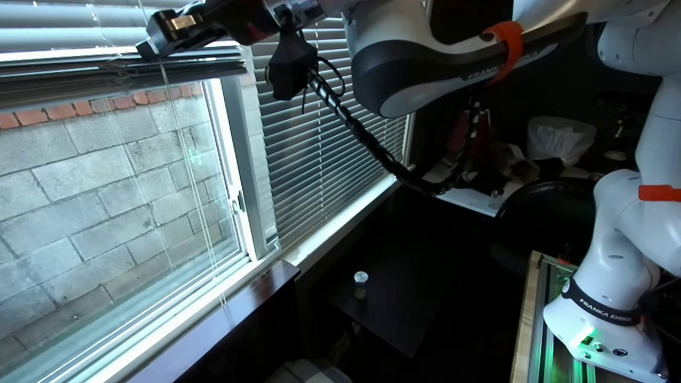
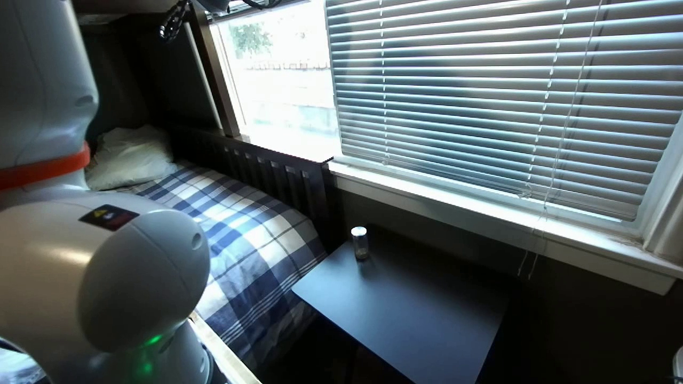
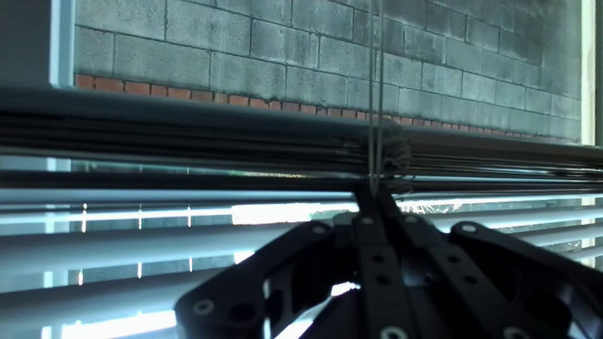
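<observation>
My gripper [image 3: 375, 192] is raised high by the window, its fingertips shut on thin pale blind cords [image 3: 371, 94]. In the wrist view two strands run down and come together between the dark fingertips. Directly behind them lies the gathered stack of slats of a partly raised blind [image 3: 188, 136], with a frayed tangle of string [image 3: 396, 150] next to the cords. An exterior view shows the gripper [image 1: 146, 49] in front of this raised blind [image 1: 69, 82], and cords hanging down the window below. Whether the fingertips touch the slats I cannot tell.
A lowered blind [image 2: 480, 106] covers the neighbouring window above a white sill [image 2: 459, 200]. A small jar or can [image 2: 360, 244] stands on a dark table [image 2: 411, 314]. Beside it is a bed with a plaid cover [image 2: 256, 229] and a dark slatted rail [image 2: 267, 160].
</observation>
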Robot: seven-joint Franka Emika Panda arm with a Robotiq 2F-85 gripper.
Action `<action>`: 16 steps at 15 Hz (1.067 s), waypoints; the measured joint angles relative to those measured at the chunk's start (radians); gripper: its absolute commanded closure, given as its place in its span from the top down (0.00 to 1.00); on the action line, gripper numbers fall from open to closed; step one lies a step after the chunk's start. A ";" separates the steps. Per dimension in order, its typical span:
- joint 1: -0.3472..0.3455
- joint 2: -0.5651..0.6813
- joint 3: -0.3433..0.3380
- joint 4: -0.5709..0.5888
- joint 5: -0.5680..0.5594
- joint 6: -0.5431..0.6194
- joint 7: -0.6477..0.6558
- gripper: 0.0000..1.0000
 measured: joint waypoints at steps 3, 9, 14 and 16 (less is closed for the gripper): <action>-0.015 -0.064 -0.009 -0.094 0.000 0.007 0.059 0.01; -0.034 -0.115 -0.018 -0.265 0.011 0.131 0.163 0.01; -0.066 -0.060 -0.028 -0.374 0.065 0.309 0.167 0.01; -0.083 -0.030 -0.030 -0.416 0.078 0.368 0.167 0.01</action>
